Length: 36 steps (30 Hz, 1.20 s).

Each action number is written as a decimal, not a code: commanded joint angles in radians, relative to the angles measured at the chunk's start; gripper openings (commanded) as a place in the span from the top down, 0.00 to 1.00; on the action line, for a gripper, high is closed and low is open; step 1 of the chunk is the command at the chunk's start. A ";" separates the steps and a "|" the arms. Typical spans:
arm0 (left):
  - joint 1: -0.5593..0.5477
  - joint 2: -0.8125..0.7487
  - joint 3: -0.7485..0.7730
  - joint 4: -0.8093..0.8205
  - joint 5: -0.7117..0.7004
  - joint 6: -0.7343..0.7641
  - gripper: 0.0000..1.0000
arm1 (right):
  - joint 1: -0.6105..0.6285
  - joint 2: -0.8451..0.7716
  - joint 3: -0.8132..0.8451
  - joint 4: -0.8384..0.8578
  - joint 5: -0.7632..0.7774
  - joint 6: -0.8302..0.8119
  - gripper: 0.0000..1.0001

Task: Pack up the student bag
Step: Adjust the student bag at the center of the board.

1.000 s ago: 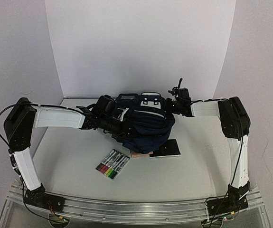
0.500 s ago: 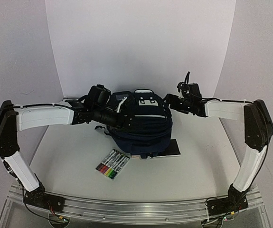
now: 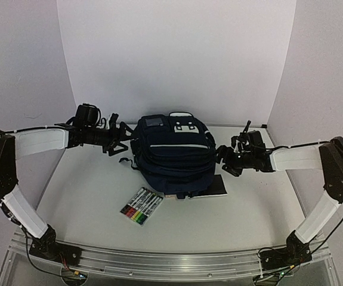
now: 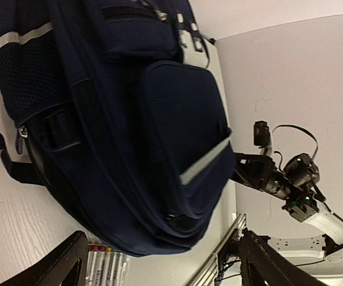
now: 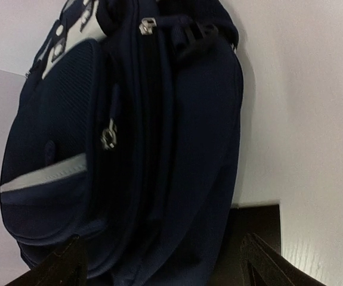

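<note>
The student bag [image 3: 172, 154], navy blue with white stripes and a white patch, rests at the middle of the table with its front pocket up. My left gripper [image 3: 121, 138] hovers open just off the bag's left side, not touching it. My right gripper [image 3: 224, 162] is open beside the bag's right side. In the left wrist view the bag [image 4: 123, 119] fills the frame beyond the spread fingers [image 4: 64, 268]. The right wrist view shows the bag [image 5: 129, 149] close ahead, with nothing between the fingers [image 5: 272, 265].
A clear pack of coloured markers [image 3: 141, 206] lies in front of the bag, also seen as markers [image 4: 105, 269] in the left wrist view. A black notebook [image 3: 212, 187] sticks out from under the bag's right front corner. White walls enclose the table on three sides.
Both grippers opened, let go of the bag and drew outward, left arm to the left, right arm to the right and lower. The bag settled onto the table.
</note>
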 commanded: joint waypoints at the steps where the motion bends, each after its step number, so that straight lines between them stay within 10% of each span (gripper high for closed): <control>1: 0.008 0.105 -0.032 0.181 0.042 -0.137 0.15 | 0.011 -0.028 -0.051 0.152 -0.075 0.109 0.18; 7: 0.006 0.217 -0.015 0.317 0.151 -0.165 0.19 | 0.025 0.032 -0.060 0.255 -0.096 0.149 0.32; 16: -0.110 0.349 0.071 0.429 0.226 -0.159 0.51 | 0.030 0.100 0.006 0.361 -0.051 0.158 1.00; 22: -0.264 0.379 0.172 0.454 0.206 -0.119 0.73 | -0.010 0.117 0.104 0.258 -0.014 0.048 1.00; 29: -0.381 0.406 0.284 0.382 0.193 -0.040 0.73 | -0.063 0.215 0.326 0.036 0.051 -0.172 1.00; 36: -0.378 0.272 0.278 0.124 0.025 0.108 0.35 | -0.065 0.182 0.460 -0.166 0.221 -0.329 0.46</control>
